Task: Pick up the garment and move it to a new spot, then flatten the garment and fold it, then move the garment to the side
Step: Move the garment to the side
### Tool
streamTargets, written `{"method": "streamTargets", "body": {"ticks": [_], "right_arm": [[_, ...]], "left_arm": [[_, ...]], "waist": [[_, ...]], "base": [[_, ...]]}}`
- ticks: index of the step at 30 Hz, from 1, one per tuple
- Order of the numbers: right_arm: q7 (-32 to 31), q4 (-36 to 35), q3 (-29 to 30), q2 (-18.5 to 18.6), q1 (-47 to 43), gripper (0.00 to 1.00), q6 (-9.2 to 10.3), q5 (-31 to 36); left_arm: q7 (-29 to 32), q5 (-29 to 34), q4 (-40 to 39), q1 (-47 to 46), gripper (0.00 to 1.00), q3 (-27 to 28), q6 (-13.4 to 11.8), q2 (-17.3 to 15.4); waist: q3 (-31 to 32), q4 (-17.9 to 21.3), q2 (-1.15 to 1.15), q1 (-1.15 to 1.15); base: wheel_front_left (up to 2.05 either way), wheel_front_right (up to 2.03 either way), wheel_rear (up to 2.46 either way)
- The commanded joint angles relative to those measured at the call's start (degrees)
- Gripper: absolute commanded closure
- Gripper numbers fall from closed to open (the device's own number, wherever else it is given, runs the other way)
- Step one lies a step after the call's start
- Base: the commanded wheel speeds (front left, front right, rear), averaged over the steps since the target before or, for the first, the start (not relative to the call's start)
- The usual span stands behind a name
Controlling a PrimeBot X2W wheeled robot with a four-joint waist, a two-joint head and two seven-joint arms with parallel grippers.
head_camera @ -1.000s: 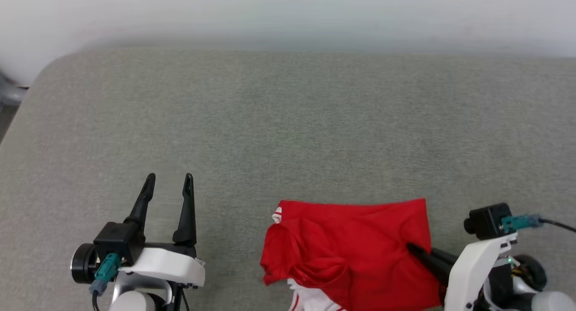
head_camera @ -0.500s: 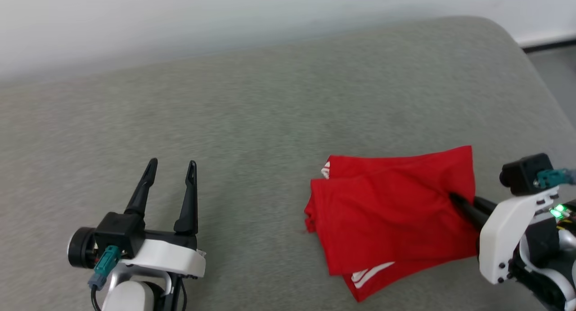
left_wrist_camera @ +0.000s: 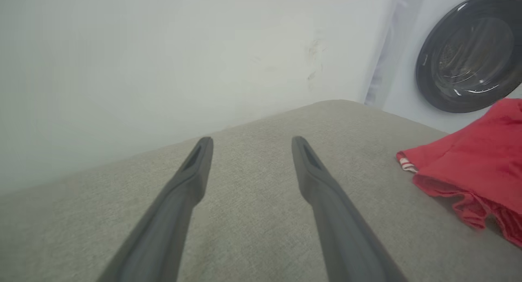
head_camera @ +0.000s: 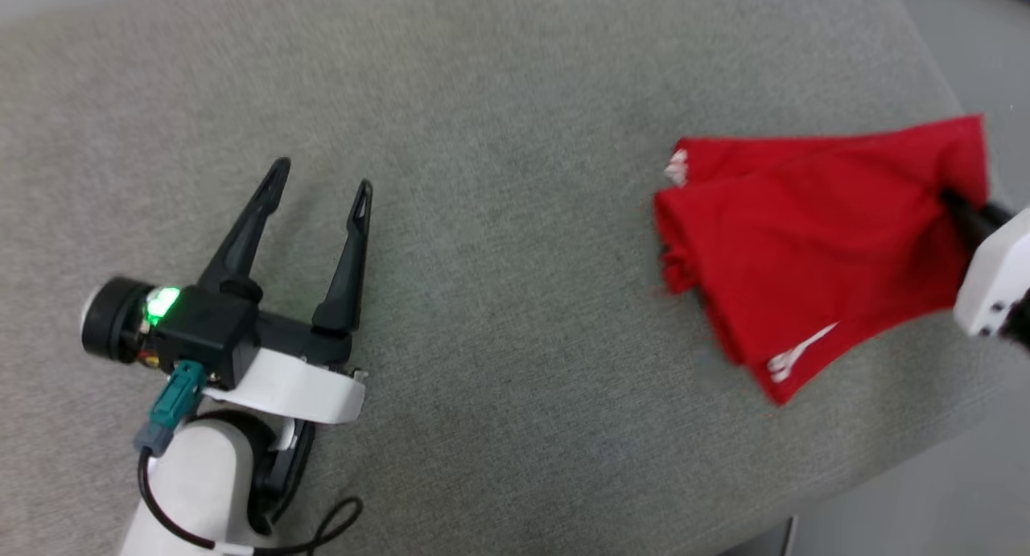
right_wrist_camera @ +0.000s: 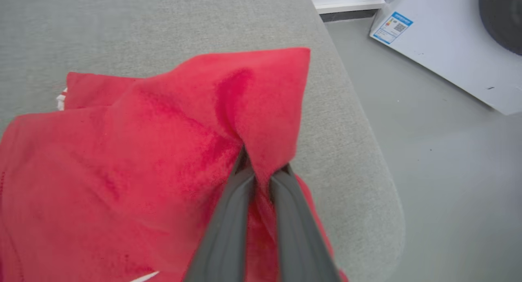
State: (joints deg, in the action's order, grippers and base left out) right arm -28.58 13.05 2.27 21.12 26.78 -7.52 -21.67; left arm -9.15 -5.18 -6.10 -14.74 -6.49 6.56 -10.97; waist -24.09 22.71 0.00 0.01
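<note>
Rightward, garment (head_camera: 813,234) clamped in right jaws, seemingly at cushion (head_camera: 515,97) edge, left jaws agape

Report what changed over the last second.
The right end effector, shut on the garment, carried it rightward to the right end of the grey cushion; the head view turned along with it. Unchanged: that grip, and the left end effector, open and empty over the cushion.

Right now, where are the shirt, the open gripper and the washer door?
shirt (head_camera: 813,242): head view, red middle.
left gripper (head_camera: 323,175): head view, between fingertips.
washer door (left_wrist_camera: 469,53): left wrist view, dark glass.
</note>
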Motion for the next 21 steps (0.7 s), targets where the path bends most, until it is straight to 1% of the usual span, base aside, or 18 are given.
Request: {"method": "streamTargets", "body": {"ticks": [1, 6, 13, 15, 16, 17, 18, 19, 21], "right_arm": [[2.9, 3.1, 1.5, 0.6, 3.8, 1.00, 0.07, 1.7], [8.7, 12.1, 6.6, 2.4, 10.8, 1.00, 0.07, 5.7], [16.9, 21.5, 12.7, 5.2, 18.2, 1.00, 0.08, 11.6], [19.0, 24.5, 14.2, 5.5, 19.8, 1.00, 0.07, 13.3], [20.1, 25.9, 15.2, 5.5, 20.6, 0.86, 0.07, 14.2], [20.9, 27.5, 16.3, 5.3, 21.3, 0.61, 0.08, 15.2], [21.6, 28.9, 17.2, 5.1, 22.0, 0.24, 0.07, 16.4], [22.8, 30.1, 18.0, 5.1, 22.5, 0.00, 0.07, 17.3], [24.8, 32.6, 19.9, 5.0, 23.3, 0.00, 0.07, 19.7]], "left_arm": [[1.1, 0.5, -2.0, -1.6, 0.00, -0.5, 0.2, -1.0], [3.8, 0.6, -7.1, -4.5, 0.00, -2.0, 0.4, -2.4], [6.0, 0.9, -11.6, -7.2, 0.00, -2.8, 0.5, -3.5], [6.4, 1.0, -12.4, -7.7, 0.00, -2.9, 0.5, -3.7], [6.7, 1.0, -12.7, -7.9, 0.00, -2.9, 0.5, -3.8], [6.7, 1.0, -12.9, -8.0, 0.00, -2.9, 0.4, -4.0], [6.8, 1.0, -13.0, -8.1, 0.00, -3.0, 0.4, -4.0], [6.8, 1.0, -13.1, -8.1, 0.00, -3.0, 0.4, -4.0], [6.6, 0.9, -12.8, -8.1, 0.00, -3.2, 0.3, -4.0]], "waist": [[-5.1, 0.6, 0.00, -0.01], [-9.3, -0.9, 0.00, -0.01], [-13.8, -2.8, 0.00, -0.01], [-14.7, -3.1, 0.00, -0.01], [-15.1, -3.2, 0.00, -0.01], [-15.3, -3.3, 0.00, -0.01], [-15.5, -3.4, 0.00, -0.01], [-15.6, -3.5, 0.00, -0.01], [-15.5, -3.6, 0.00, -0.01]], "base": [[0.00, 0.00, 0.00], [0.00, 0.00, 0.00], [0.00, 0.00, 0.00], [0.00, 0.00, 0.00], [0.00, 0.00, 0.00], [0.00, 0.00, 0.00], [0.00, 0.00, 0.00], [0.00, 0.00, 0.00], [0.00, 0.00, 0.00]]}}
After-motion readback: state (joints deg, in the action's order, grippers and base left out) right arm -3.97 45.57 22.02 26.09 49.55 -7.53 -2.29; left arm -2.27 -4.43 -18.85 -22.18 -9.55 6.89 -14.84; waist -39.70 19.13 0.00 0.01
